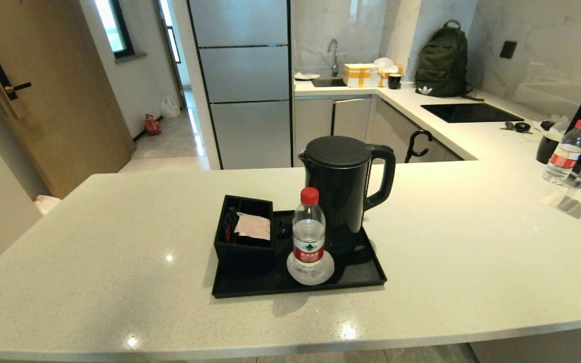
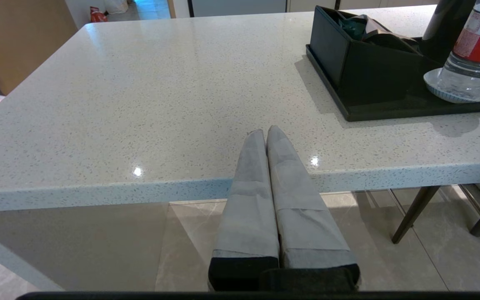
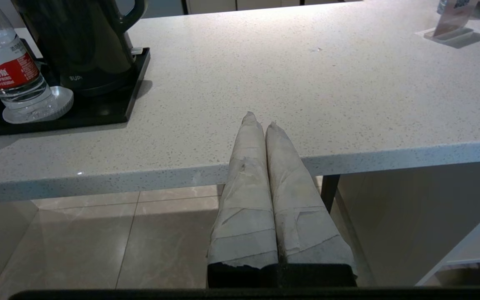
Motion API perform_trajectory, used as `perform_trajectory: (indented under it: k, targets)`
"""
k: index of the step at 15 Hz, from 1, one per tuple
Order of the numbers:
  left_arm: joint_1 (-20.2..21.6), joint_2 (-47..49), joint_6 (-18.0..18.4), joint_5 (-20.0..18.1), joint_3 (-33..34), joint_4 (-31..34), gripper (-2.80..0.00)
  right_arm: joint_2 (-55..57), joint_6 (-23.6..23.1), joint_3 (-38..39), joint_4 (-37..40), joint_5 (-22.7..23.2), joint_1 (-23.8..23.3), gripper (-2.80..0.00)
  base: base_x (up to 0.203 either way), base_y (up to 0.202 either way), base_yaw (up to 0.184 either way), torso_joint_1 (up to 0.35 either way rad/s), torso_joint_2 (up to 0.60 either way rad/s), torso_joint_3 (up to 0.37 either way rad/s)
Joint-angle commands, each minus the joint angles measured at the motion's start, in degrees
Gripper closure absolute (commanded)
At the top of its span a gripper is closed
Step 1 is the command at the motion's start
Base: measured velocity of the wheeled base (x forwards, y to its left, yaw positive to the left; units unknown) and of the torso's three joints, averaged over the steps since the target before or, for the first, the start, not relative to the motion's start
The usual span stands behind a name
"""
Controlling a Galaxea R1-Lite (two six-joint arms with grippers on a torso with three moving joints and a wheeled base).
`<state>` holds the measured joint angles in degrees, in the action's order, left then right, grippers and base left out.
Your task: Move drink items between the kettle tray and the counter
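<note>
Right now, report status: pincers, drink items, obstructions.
Left pincer shut, right pincer shut, both off the counter edge. Kettle and water bottle on tray. Nothing blocking.

Kettle: base hidden behind water bottle. Both arms outside head view. Sachet box contents indistinct. Bottle label text partly readable.

Counter: polished speckled stone, glossy. Kettle: smooth, shiny black finish. Water bottle: clear plastic, red cap. Tray: matt black.
</note>
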<state>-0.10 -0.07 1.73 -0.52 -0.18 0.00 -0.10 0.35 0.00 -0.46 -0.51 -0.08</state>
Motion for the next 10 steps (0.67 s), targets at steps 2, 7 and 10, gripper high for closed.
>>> perform_trajectory:
  k: [2, 7, 10]
  targets:
    - [0.0, 0.1, 0.0, 0.0, 0.0, 0.0, 0.0, 0.1, 0.1, 0.1, -0.1, 0.0, 0.0, 0.0, 0.0, 0.0, 0.0, 0.0, 0.0, 0.0]
    - [0.0, 0.1, 0.0, 0.0, 0.0, 0.0, 0.0, 0.2, 0.2, 0.1, 0.0, 0.0, 0.0, 0.0, 0.0, 0.0, 0.0, 0.0, 0.0, 0.0]
    - [0.0, 0.1, 0.0, 0.0, 0.0, 0.0, 0.0, 0.2, 0.6, -0.1, 0.5, -0.2, 0.0, 0.0, 0.0, 0.0, 0.0, 0.0, 0.0, 0.0]
